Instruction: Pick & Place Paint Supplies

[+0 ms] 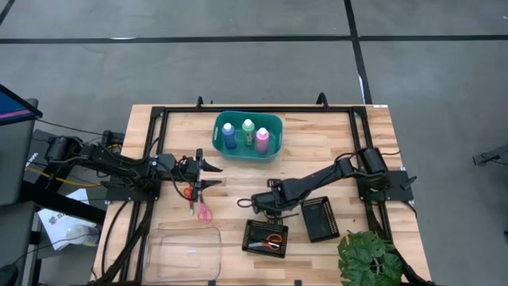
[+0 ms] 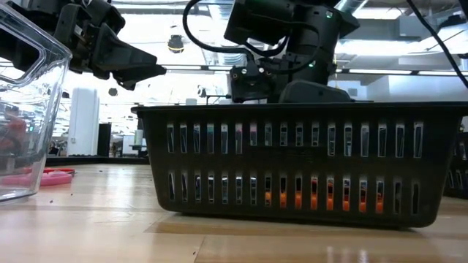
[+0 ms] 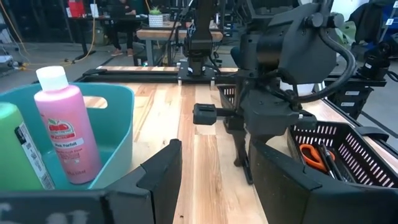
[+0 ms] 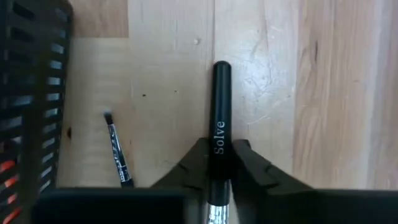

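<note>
My right gripper (image 4: 220, 148) is shut on a thick black brush handle (image 4: 221, 99) lettered "Solve", over the bare wood beside a black mesh tray (image 1: 266, 237). A thin dark brush (image 4: 117, 152) lies flat on the table next to it. The blue, green and pink bottles (image 1: 247, 135) stand upright in the teal basket (image 1: 274, 151). Red scissors (image 1: 189, 192) and pink scissors (image 1: 204, 212) lie on the table, and orange scissors (image 3: 314, 157) lie in the mesh tray. My left gripper (image 1: 209, 175) waits open above the table, left of the basket. My right gripper pinches the black handle between its two fingers, just behind the lettering (image 4: 219, 140). The fingers come from above, pointing steeply down. The handle runs on ahead of the fingertips to its rounded end (image 4: 221, 67). Whether that end touches the table I cannot tell.
A second black mesh tray (image 1: 320, 218) stands right of the first. A clear plastic tub (image 1: 184, 253) sits at the near left and a potted plant (image 1: 369, 258) at the near right corner. The black frame rails (image 1: 238, 110) run along the table's edges.
</note>
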Controlling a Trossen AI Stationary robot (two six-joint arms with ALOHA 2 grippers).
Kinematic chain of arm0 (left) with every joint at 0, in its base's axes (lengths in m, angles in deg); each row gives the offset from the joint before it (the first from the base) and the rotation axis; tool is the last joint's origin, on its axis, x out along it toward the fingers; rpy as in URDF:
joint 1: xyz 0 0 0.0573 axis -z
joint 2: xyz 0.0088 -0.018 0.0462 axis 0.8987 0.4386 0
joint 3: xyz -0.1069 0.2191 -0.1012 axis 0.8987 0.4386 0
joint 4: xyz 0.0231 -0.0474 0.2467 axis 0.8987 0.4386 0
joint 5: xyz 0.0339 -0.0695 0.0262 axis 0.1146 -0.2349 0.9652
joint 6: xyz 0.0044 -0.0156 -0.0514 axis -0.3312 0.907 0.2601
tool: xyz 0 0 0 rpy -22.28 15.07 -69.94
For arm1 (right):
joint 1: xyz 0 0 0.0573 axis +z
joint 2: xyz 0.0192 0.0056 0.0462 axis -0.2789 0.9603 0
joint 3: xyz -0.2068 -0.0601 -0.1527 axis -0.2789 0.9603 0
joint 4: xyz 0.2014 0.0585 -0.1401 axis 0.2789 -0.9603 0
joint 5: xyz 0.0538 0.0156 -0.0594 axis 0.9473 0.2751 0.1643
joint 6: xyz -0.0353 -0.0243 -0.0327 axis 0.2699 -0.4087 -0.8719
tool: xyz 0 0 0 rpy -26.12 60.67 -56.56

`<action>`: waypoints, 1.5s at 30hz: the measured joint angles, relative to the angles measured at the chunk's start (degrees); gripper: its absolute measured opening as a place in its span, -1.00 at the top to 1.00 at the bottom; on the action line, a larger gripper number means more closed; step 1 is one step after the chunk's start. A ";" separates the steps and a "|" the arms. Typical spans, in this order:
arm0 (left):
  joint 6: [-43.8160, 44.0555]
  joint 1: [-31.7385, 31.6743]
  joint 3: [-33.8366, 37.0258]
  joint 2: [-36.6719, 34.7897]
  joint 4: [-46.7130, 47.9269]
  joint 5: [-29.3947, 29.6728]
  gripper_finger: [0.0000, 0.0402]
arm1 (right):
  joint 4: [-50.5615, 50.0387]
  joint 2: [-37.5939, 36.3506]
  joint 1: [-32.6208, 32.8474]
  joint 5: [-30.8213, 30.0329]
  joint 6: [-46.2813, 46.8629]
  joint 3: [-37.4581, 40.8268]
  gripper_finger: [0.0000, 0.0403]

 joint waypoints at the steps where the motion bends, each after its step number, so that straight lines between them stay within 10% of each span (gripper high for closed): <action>1: -0.38 0.00 0.00 0.00 -0.16 0.00 0.12 | 0.17 0.00 0.04 -0.07 0.14 0.23 0.88; 26: -0.53 0.00 0.00 0.02 0.09 -0.15 0.12 | -14.25 0.74 7.31 -15.07 0.35 -13.68 1.00; 45: -0.49 0.00 0.00 0.02 0.09 0.04 0.12 | -28.56 0.42 5.71 -7.63 3.79 -13.93 0.79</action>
